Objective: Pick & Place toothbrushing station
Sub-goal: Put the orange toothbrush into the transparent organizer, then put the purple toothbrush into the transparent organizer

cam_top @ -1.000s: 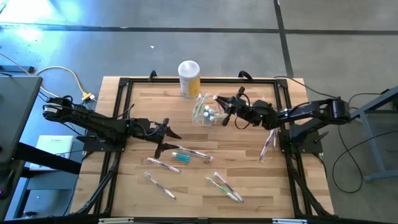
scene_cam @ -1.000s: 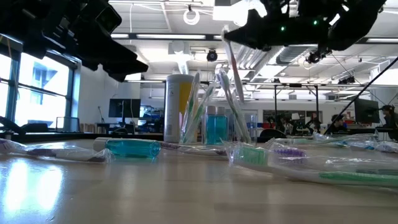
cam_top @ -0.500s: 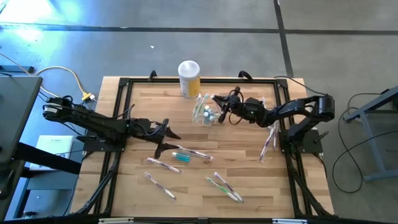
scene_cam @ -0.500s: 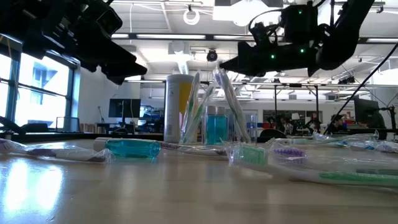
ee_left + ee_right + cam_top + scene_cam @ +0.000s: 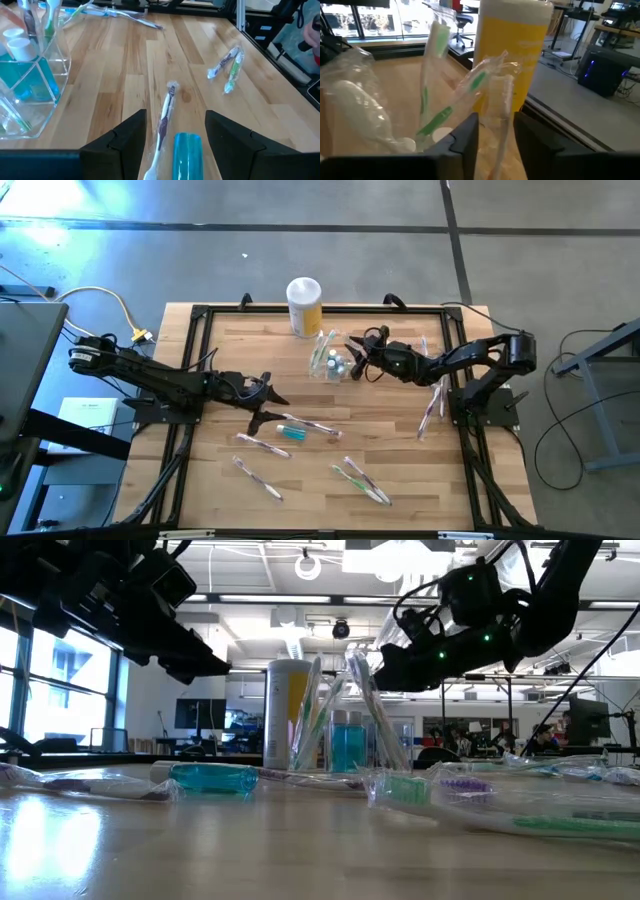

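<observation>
The clear holder stands on the worktop toward the far edge, just in front of and beside the yellow canister with the white lid. It carries several wrapped toothbrushes standing tilted in it, plus small blue bottles; the low view shows it with brush handles fanning out above.

The right pincer sits at the holder's right side. A second ago it was higher and held a wrapped toothbrush above the holder with its fingers shut; half a second ago it had dropped closer. Now it is lower again, and its fingers have parted a little. Its wrist view shows a wrapped toothbrush running up through the gap between the two fingers, its upper end among the other brushes in front of the canister. Whether the fingers touch it cannot be told.

The left pincer hangs over the middle-left of the worktop, fingers spread apart with nothing between them, slightly lower than in the earlier pictures. Below it lie a blue tube and a wrapped toothbrush. More wrapped toothbrushes lie scattered on the near half of the worktop, unmoved.
</observation>
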